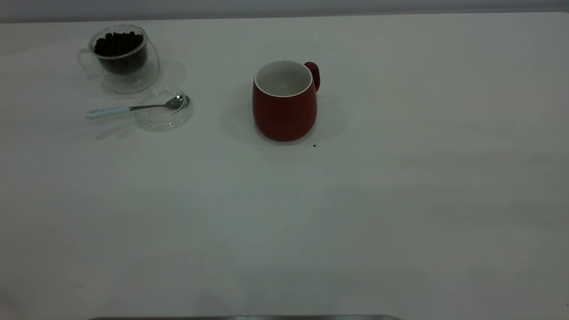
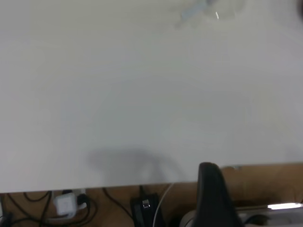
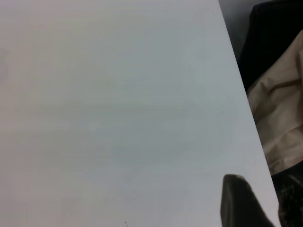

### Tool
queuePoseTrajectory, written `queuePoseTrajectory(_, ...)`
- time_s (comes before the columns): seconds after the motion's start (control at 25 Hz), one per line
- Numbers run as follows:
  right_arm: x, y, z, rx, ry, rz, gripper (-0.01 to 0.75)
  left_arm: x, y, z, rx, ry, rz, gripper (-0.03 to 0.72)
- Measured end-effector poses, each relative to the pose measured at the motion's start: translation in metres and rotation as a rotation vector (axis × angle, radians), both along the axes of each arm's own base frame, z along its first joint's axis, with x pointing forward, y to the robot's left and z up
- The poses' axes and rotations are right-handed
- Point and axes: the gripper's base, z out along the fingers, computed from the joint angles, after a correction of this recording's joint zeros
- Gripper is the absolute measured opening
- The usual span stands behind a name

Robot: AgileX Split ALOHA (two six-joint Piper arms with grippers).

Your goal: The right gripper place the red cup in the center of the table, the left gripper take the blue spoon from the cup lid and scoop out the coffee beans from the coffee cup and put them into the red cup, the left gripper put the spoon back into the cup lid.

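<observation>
The red cup stands upright near the middle of the table, white inside with nothing in it, handle to the back right. The coffee cup holds coffee beans at the back left. The cup lid lies in front of it. The blue spoon rests with its bowl in the lid and its handle out to the left. Neither gripper shows in the exterior view. A dark part of my left gripper is over the table's edge, with the spoon faint and far off. A dark part of my right gripper is by the table's edge.
A few dark specks lie by the red cup's base. Cables and a plug hang below the table edge in the left wrist view. Beige cloth lies beyond the edge in the right wrist view.
</observation>
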Motion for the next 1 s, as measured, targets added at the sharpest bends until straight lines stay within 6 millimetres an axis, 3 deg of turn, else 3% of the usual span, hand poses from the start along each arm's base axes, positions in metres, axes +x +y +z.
queuePoseTrajectory(0.24, 0.0, 0.0, 0.0, 0.0, 0.0, 0.0, 0.243, -0.046, -0.009, -0.047, -0.037, -0.02, 0.046, 0.506)
queuePoseTrajectory(0.4, 0.0, 0.0, 0.0, 0.0, 0.0, 0.0, 0.243, -0.066, -0.008, -0.068, -0.007, -0.034, 0.078, 0.501)
queuePoseTrajectory(1.0, 0.0, 0.0, 0.0, 0.0, 0.0, 0.0, 0.243, -0.079, -0.008, -0.068, 0.003, -0.11, 0.079, 0.489)
